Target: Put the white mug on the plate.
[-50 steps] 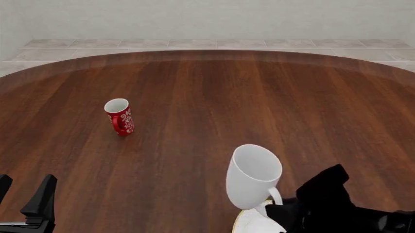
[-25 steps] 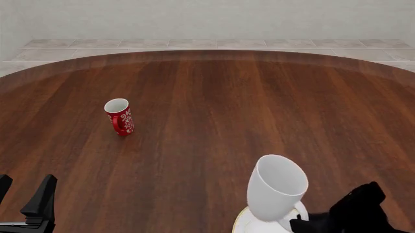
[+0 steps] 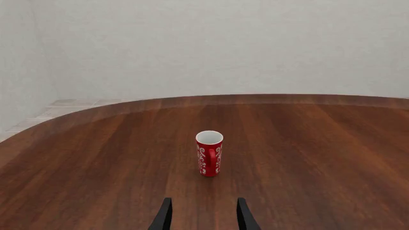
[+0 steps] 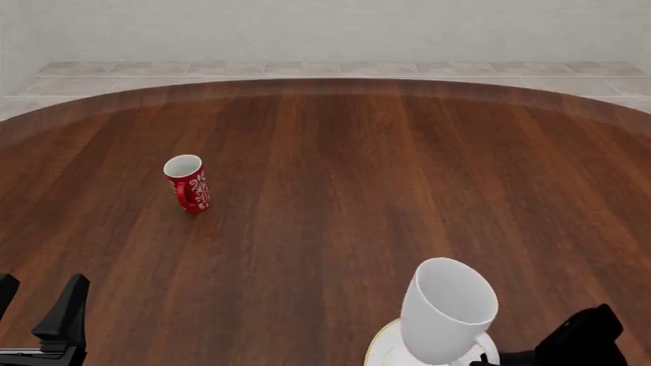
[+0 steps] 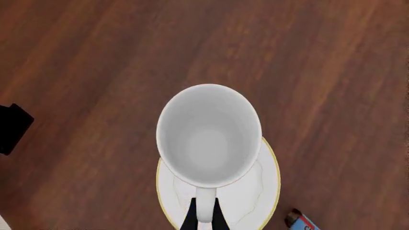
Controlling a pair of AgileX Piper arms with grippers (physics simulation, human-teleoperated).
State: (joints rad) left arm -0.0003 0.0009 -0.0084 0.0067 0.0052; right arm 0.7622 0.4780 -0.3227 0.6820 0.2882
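The white mug (image 4: 447, 309) leans slightly over the plate (image 4: 385, 345) at the table's near edge, right of centre. Its handle points toward my right arm. In the right wrist view I look straight down into the white mug (image 5: 208, 134), and the plate (image 5: 255, 191) with its thin yellow rim lies under it. My right gripper (image 5: 204, 219) is shut on the mug's handle. Whether the mug's base touches the plate is hidden. My left gripper (image 4: 39, 306) is open and holds nothing at the near left.
A small red cup (image 4: 187, 183) with a white pattern stands upright at the left middle of the table, straight ahead of my left gripper (image 3: 203, 218). A small red and blue object (image 5: 300, 221) lies beside the plate. The table's curved far edge meets a tiled floor.
The right arm has drawn back toward the near right corner, carrying the white mug rightward and lower until it sits over the plate. The left arm and red cup have not moved.
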